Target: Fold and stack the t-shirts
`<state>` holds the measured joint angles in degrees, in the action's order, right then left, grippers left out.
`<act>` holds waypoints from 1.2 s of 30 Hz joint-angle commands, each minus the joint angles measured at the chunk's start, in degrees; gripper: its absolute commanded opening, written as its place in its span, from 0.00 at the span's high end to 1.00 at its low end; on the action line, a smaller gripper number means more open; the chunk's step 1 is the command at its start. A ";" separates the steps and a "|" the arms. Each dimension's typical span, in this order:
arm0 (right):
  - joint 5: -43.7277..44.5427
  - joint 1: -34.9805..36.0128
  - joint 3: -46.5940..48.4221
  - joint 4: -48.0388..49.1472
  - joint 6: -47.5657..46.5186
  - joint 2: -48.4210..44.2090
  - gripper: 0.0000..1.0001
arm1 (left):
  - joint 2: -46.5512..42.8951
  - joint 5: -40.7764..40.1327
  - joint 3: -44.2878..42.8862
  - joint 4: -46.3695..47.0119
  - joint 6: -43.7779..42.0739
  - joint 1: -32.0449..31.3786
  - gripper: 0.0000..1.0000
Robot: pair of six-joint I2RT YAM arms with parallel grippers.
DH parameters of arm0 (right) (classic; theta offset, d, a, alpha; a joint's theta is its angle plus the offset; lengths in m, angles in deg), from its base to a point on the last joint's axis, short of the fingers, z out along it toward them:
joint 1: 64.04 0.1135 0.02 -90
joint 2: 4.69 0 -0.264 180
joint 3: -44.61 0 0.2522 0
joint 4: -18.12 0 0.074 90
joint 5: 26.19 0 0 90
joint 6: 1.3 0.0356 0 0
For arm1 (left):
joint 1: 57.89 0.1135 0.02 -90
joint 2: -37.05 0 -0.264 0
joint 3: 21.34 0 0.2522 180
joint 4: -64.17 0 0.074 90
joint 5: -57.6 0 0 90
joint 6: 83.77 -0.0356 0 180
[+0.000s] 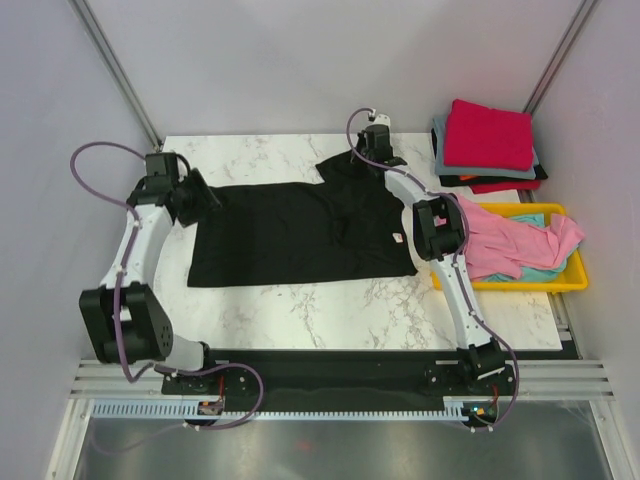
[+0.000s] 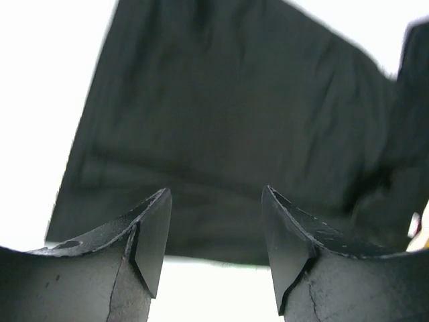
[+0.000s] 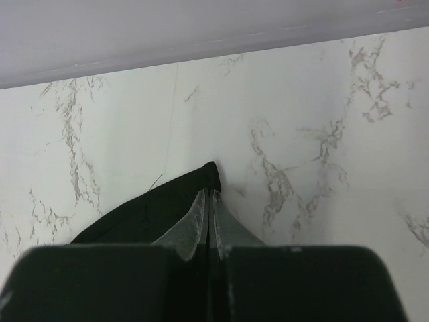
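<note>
A black t-shirt (image 1: 290, 235) lies spread flat on the marble table (image 1: 330, 310), its white neck label (image 1: 397, 238) at the right. My left gripper (image 1: 205, 200) is open and empty at the shirt's left edge. In the left wrist view its gripper (image 2: 216, 194) hovers over the shirt's (image 2: 234, 121) edge. My right gripper (image 1: 366, 152) is at the shirt's far sleeve. In the right wrist view this gripper (image 3: 210, 194) is shut on a corner of the black cloth (image 3: 147, 215).
A stack of folded tees with a red one (image 1: 490, 135) on top sits at the back right. A yellow tray (image 1: 560, 280) at the right holds a pink shirt (image 1: 500, 240) and a teal one (image 1: 540, 270). Walls enclose the table.
</note>
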<state>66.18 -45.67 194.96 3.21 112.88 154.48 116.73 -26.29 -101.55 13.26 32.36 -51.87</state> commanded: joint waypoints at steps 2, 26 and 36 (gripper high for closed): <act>-0.35 -0.79 -3.35 2.90 -0.02 -5.71 1.00 | 12.47 -7.75 -13.75 2.87 -0.02 0.31 0.37; -7.47 -1.85 -5.28 5.01 5.87 -6.33 1.00 | 49.43 5.75 -33.03 17.37 -13.56 6.72 0.37; -8.17 -1.76 -5.11 5.10 6.31 -6.07 1.00 | 52.94 7.60 -37.51 14.48 -13.91 6.81 0.43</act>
<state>59.14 -47.35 187.84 6.55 118.61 149.98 167.24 -20.14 -135.80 29.26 21.08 -45.05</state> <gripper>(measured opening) 0.007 0.587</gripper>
